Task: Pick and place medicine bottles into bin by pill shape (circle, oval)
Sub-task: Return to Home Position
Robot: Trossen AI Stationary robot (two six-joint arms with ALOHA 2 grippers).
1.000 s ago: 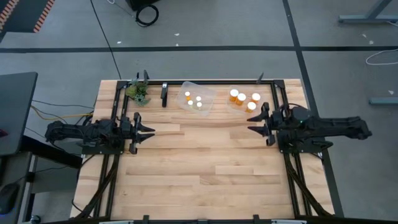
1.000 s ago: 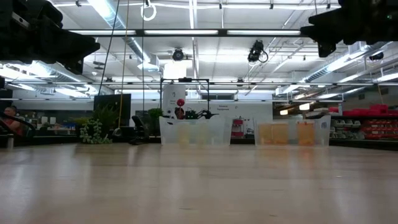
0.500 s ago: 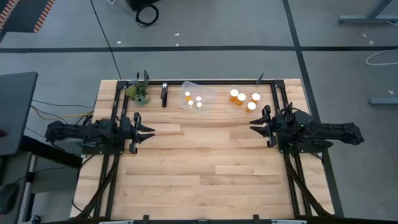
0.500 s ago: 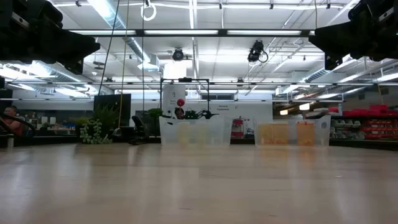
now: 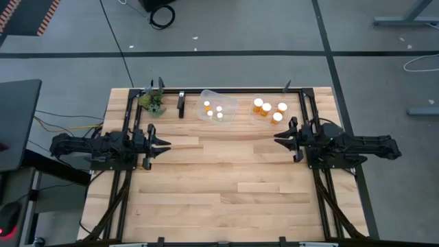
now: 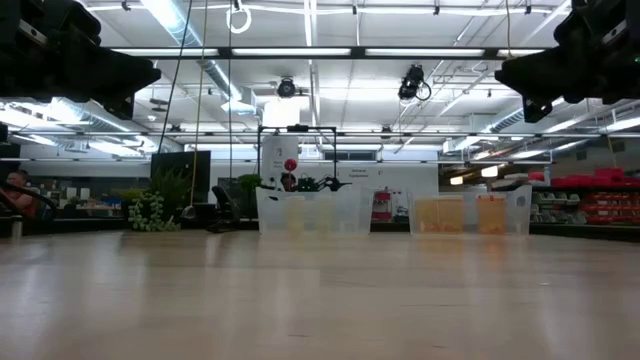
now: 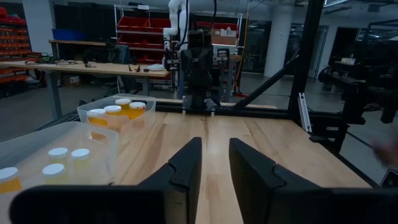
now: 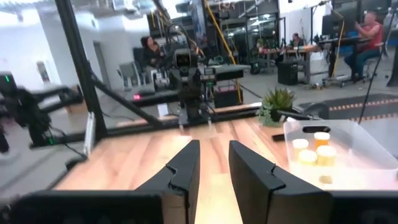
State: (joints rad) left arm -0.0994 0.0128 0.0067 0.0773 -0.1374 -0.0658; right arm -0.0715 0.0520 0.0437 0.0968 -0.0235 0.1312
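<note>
Wood planks of the table (image 5: 219, 192) fill the foreground. Halfway back, the 2 arms lie low and folded along the table's sides, pointing inward at each other across the middle. The left gripper (image 5: 163, 144) hovers off the surface by the left frame rail. Its 2 fingers (image 7: 186, 163) are level, with a narrow gap between them, and hold nothing. The right gripper (image 5: 278, 141) mirrors it on the right side, fingers (image 8: 185, 168) likewise slightly parted and empty.

Behind them, at the table's back edge, stand 2 clear bins. The left bin (image 5: 230, 103) holds the 4 small bottles (image 5: 214, 110), white caps up. The right bin (image 5: 253, 114), well apart from it, holds the 4 big bottles (image 5: 269, 110), upright and clustered close together. A green plant (image 5: 152, 101) sits in the back left corner, beside the frame. Beyond the table, the right wrist view shows a person (image 8: 372, 37) seated at a desk.

Compared with 1 second ago, the right arm has folded back toward its own side, and its gripper sits a little lower in the low view. The left arm, both bins and all 8 bottles are as they were.
</note>
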